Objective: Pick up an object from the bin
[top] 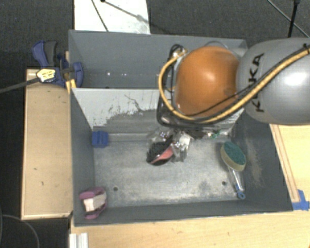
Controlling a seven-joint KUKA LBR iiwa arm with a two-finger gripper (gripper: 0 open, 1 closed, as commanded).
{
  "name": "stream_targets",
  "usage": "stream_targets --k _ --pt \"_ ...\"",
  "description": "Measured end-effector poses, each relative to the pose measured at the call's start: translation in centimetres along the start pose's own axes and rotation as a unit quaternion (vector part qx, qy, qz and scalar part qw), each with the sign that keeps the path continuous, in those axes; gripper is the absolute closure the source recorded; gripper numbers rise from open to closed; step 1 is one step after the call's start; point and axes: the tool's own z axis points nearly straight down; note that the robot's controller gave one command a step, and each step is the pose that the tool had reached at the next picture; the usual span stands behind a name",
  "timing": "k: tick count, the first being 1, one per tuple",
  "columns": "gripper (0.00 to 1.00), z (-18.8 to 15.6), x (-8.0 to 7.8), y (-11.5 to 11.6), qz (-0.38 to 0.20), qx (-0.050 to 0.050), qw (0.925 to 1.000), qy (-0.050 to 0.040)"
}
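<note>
Sitting among light wooden boards, a grey metal bin with tall sloping walls takes up the middle of the camera view. Its floor is dull sheet metal, scuffed and speckled, and pale scratch marks run across the lower part of the back wall. Four loose things lie well apart on that floor. A small blue block, squarish and matte, sits against the foot of the back wall towards the left. A crumpled pink and white lump, soft-looking, rests in the near left corner. A brush with a round teal head and a thin blue handle lies along the right side, its head towards the back wall and its handle pointing to the near wall. Close to the middle of the floor lies a small dark object with a pink-red patch, irregular in outline and somewhat glossy.

The silver-grey arm, smooth and rounded, comes in from the right, with a yellow and black cable looped around it. A glossy orange dome cover on its wrist hangs over the back half of the bin. Under the cover the metallic hand is low in the bin, just beside the dark object on its upper right and seemingly touching its edge. How far the hand is open cannot be told, since the cover hides most of it, nor whether it has hold of anything.
</note>
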Motion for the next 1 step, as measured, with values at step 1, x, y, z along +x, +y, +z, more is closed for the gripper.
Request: stream_targets --k 1 --pt "1.00 -4.65 -0.34 0.12 -0.013 0.000 0.9999 0.0001"
